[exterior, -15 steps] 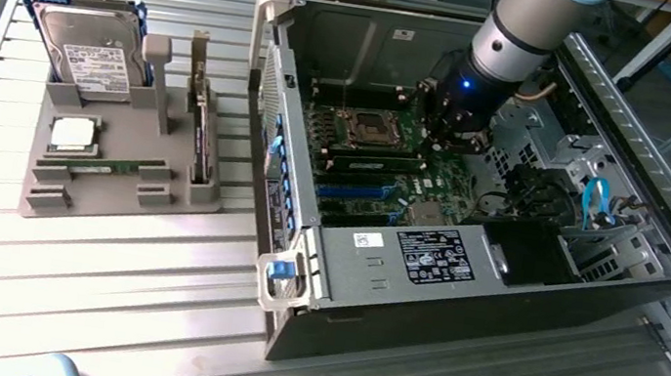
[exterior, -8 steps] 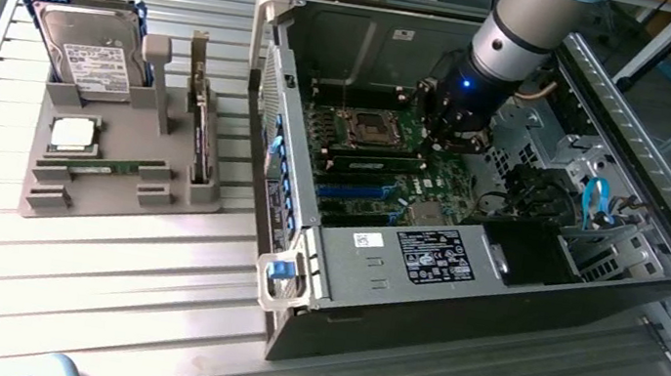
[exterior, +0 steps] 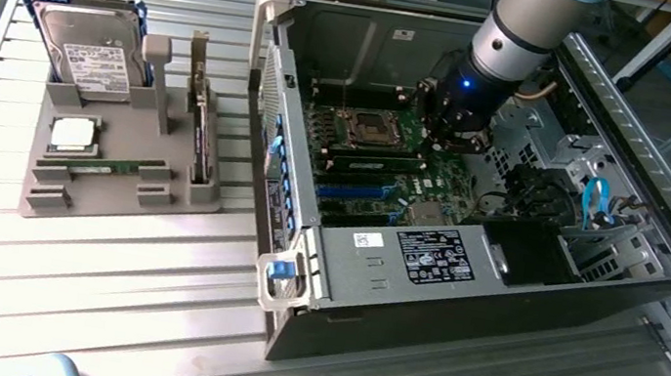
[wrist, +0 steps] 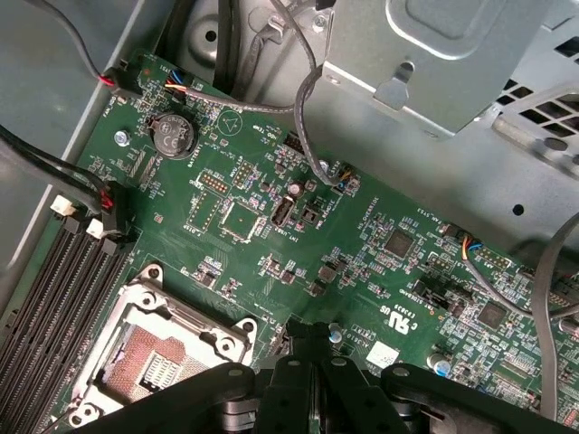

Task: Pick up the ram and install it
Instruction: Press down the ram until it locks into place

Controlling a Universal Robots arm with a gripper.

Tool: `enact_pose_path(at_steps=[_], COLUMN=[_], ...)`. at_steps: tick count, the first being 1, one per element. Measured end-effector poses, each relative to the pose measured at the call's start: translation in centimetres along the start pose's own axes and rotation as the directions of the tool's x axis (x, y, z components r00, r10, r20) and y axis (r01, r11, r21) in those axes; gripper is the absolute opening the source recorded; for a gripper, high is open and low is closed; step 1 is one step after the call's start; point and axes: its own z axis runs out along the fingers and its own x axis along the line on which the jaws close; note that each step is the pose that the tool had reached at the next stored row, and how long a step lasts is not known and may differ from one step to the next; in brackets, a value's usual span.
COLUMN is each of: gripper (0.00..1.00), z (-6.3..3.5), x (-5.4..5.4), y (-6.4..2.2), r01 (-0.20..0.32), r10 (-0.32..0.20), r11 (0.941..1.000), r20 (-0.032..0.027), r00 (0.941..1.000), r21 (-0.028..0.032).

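Observation:
The ram [exterior: 201, 135] is a long thin stick standing on edge in the grey holder [exterior: 110, 201], on the table at the exterior view's left. A narrow green strip [exterior: 106, 164] lies in a slot at the holder's front. My gripper [exterior: 454, 144] hangs inside the open computer case [exterior: 431, 261], low over the green motherboard [wrist: 271, 226]. Its black fingers [wrist: 280, 384] are pressed together and I see nothing between them. The black memory slots [wrist: 45, 307] on one side of the open processor socket [wrist: 163, 348] look bare.
A grey hard drive [exterior: 91, 55] and a square silver processor chip [exterior: 74, 134] also sit in the holder. Loose cables [wrist: 312, 136] and a metal drive cage [wrist: 434, 54] crowd the case near the gripper. The case walls stand up around the board.

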Motion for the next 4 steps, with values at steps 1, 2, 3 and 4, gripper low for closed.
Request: enact_pose_path(at_steps=[1,2,3,4], gripper=[0.11,0.11,0.11,0.11], z=[0.0,0.0,0.0,0.0], x=[0.0,0.0,0.0,0.0], y=[0.0,0.0,0.0,0.0], r01=[0.0,0.0,0.0,0.0], r10=[0.0,0.0,0.0,0.0], r11=[1.0,1.0,1.0,1.0], r20=[0.0,0.0,0.0,0.0], r00=[1.0,1.0,1.0,1.0], r21=[0.0,0.0,0.0,0.0])
